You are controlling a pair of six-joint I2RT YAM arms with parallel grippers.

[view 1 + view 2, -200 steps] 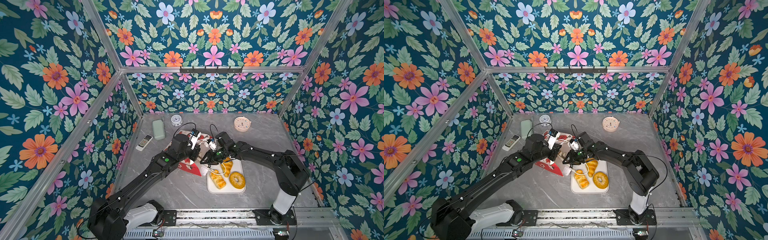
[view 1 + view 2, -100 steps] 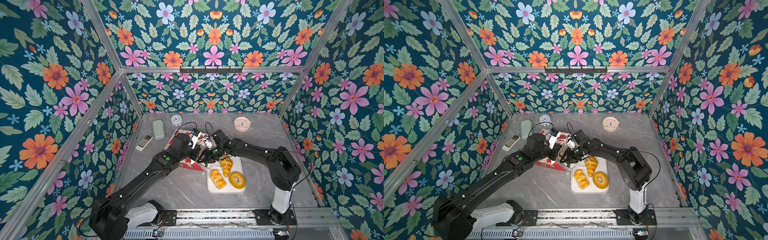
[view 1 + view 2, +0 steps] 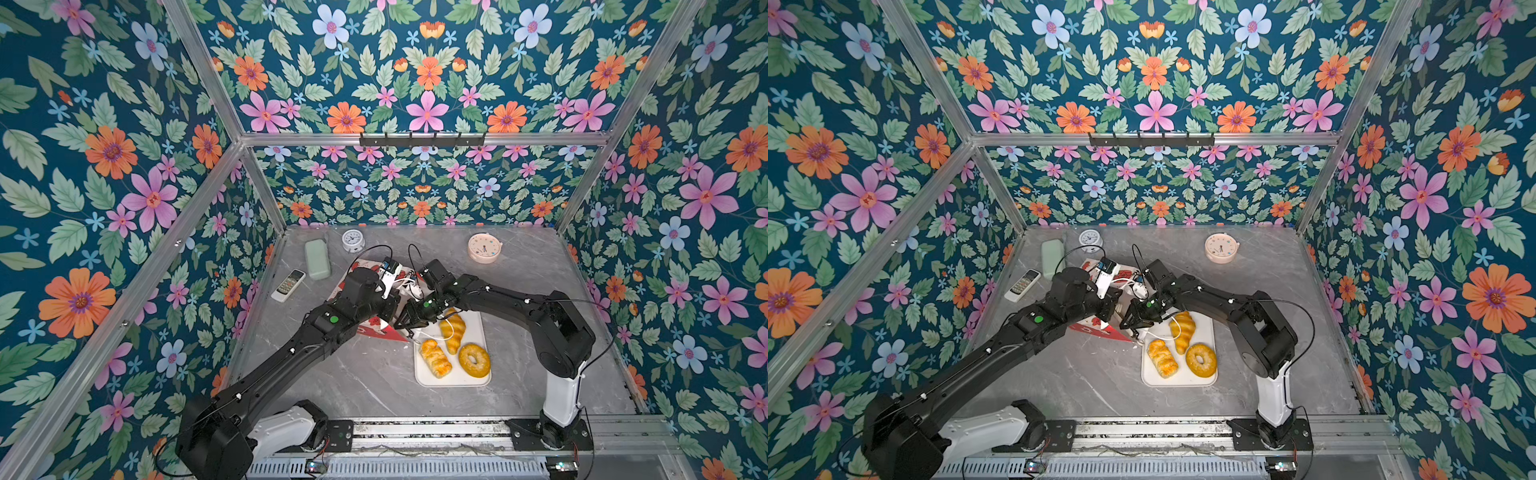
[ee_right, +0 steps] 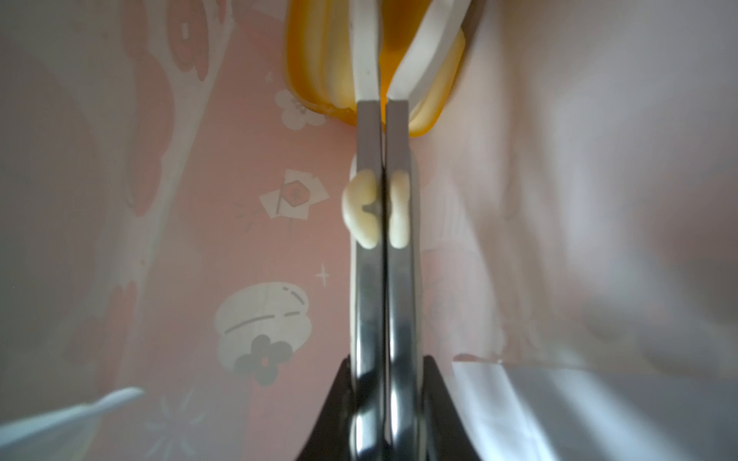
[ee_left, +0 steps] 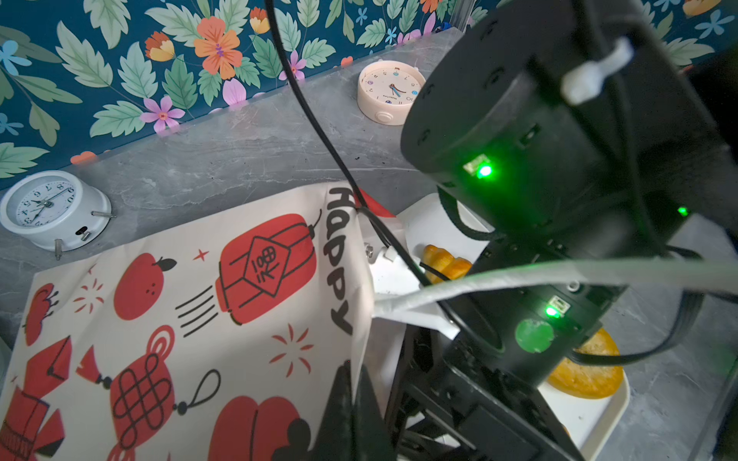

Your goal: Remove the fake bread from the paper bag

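The paper bag (image 3: 376, 326) (image 3: 1096, 328) lies on its side, white with red prints, its mouth towards the white tray (image 3: 478, 376). My left gripper (image 5: 353, 395) is shut on the bag's rim (image 5: 361, 303) and holds it up. My right gripper (image 3: 409, 320) (image 4: 384, 383) reaches into the mouth, shut on metal tongs (image 4: 383, 279). The tongs' white tips (image 4: 365, 48) pinch a yellow piece of fake bread (image 4: 307, 60) inside the bag. On the tray lie a croissant (image 3: 454, 330), a braided roll (image 3: 435, 357) and a ring bagel (image 3: 474, 359).
A white clock (image 3: 353, 241), a green case (image 3: 317, 259) and a remote (image 3: 288, 285) sit at the back left. A pink clock (image 3: 484, 248) stands at the back right. The bag's white cord handle (image 3: 432, 334) trails onto the tray.
My right gripper has pushed further into the bag's mouth and squeezed the tongs together. The left gripper still holds the bag's rim.
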